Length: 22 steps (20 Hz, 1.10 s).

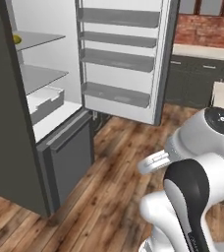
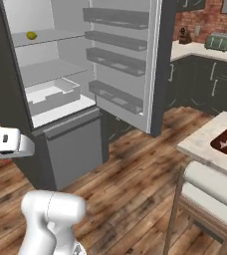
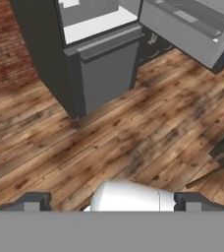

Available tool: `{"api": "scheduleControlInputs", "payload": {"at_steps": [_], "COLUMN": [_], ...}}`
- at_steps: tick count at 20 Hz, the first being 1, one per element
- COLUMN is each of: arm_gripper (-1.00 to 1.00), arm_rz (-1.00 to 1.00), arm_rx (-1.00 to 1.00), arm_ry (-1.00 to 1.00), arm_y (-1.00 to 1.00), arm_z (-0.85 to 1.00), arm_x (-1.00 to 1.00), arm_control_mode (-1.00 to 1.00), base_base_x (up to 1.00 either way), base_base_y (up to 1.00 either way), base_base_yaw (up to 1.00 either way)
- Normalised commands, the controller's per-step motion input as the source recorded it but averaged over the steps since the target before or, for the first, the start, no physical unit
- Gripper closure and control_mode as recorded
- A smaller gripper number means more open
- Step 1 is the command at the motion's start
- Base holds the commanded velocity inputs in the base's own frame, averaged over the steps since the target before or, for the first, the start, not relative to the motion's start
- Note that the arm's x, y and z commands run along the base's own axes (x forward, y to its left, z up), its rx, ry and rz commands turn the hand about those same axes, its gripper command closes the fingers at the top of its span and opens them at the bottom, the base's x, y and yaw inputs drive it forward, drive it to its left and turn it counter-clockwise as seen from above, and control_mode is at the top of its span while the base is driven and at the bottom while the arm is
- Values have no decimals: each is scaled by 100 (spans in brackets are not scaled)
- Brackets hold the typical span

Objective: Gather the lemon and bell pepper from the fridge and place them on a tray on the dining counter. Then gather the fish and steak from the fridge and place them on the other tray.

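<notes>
The fridge [image 1: 15, 147] [image 2: 70, 144] [image 3: 104, 69] stands open, its door [image 1: 119, 59] [image 2: 118, 55] swung wide to the right. A small yellow lemon [image 1: 16, 39] [image 2: 31, 35] rests on an upper glass shelf at the left. My gripper [image 3: 113, 202] is open with nothing between its fingertips [image 3: 33, 202], well back from the fridge and facing the floor. The beige dining counter [image 2: 200, 142] [image 1: 222, 93] is at the right. A dark patch [image 2: 220, 137] on it holds a silvery fish. Bell pepper and steak are out of view.
A white bin [image 1: 45, 101] [image 2: 51, 94] sits on the lowest fridge shelf above the grey drawer front. A stool [image 2: 210, 184] stands against the dining counter. Dark cabinets with a toaster [image 2: 220, 41] line the back wall. Wooden floor lies between me and the fridge.
</notes>
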Motion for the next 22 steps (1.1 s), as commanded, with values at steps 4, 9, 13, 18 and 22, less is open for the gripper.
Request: {"api": "scheduleControlInputs", "payload": {"at_steps": [4, 9, 13, 18, 22], "arm_gripper": [-100, -100, -100, -100, -100], "arm_rz": [0, 0, 0, 0, 0], "arm_rx": [0, 0, 0, 0, 0], "arm_ry": [0, 0, 0, 0, 0], "arm_y": [0, 0, 0, 0, 0], "arm_z": [0, 0, 0, 0, 0], "arm_x": [0, 0, 0, 0, 0], "arm_control_mode": [100, 100, 100, 100, 100], "base_base_x": [75, 79, 86, 83, 82], "base_base_y": [0, 0, 10, 1, 1], "base_base_yaw": [15, 16, 22, 24, 24]}}
